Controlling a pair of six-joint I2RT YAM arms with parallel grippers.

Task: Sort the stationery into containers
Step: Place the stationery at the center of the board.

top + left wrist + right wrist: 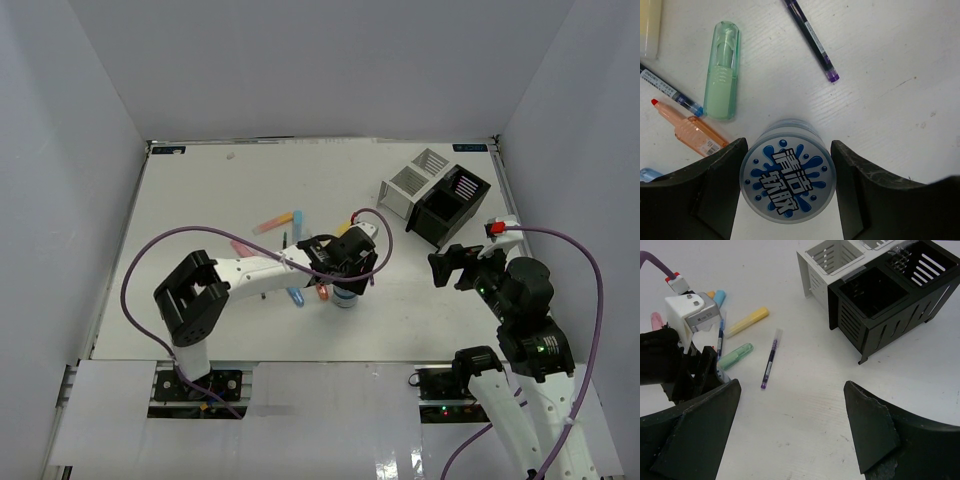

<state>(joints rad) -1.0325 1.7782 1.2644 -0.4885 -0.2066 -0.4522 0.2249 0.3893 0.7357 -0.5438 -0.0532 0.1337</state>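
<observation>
**Let go of the tub**

Left gripper (pixel 788 150) clasps the tub (pixel 786 181) mid-table, jaws wide, pads against both its sides. Release it there on the table, then move off without it. Right gripper (pixel 792 390) gapes empty.

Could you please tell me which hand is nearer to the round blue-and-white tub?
Left. The left hand straddles the blue-and-white tub, a finger at each side. The right hand hangs open well off to its right, by the black organiser.
</observation>
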